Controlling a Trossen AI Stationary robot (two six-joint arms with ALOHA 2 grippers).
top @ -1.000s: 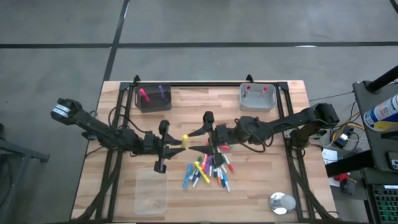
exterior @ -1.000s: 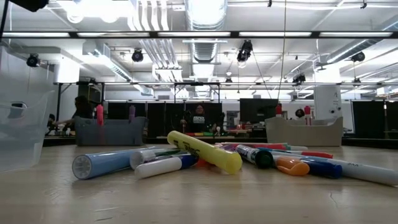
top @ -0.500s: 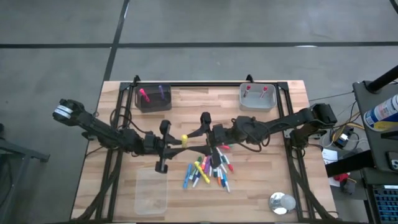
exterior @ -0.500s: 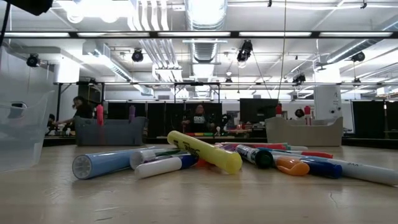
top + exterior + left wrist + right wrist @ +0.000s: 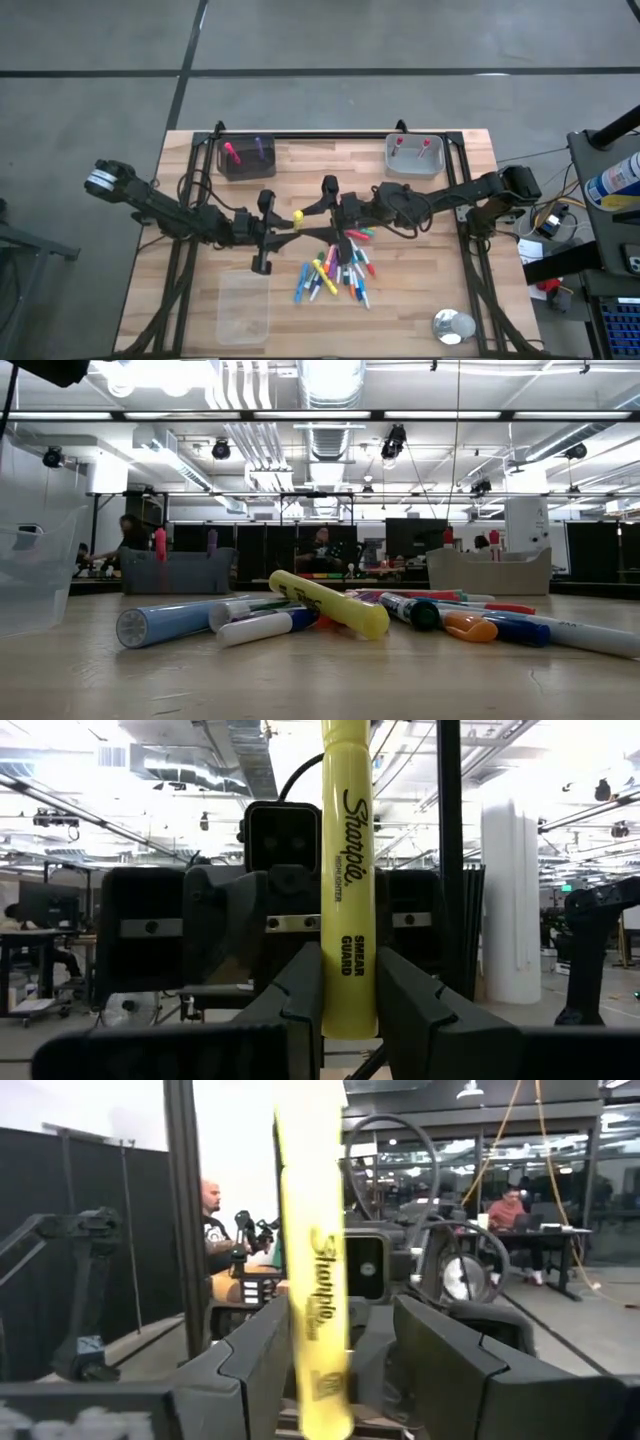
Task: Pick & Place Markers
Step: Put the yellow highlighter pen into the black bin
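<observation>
seemingly a hand-over is under way above the table [image 5: 200, 160], where both arms meet mid-air over the loose markers [image 5: 335, 275]. the yellow highlighter [image 5: 347, 870] is pinched upright by the left gripper [image 5: 345, 990]. it stands between the spread fingers of the right gripper [image 5: 340, 1350], one finger [image 5: 262, 1350] beside it, not yet clamped.

high: overhead | low: tabletop-level | wrists: facing, sharing yellow marker [image 5: 347, 880]
</observation>
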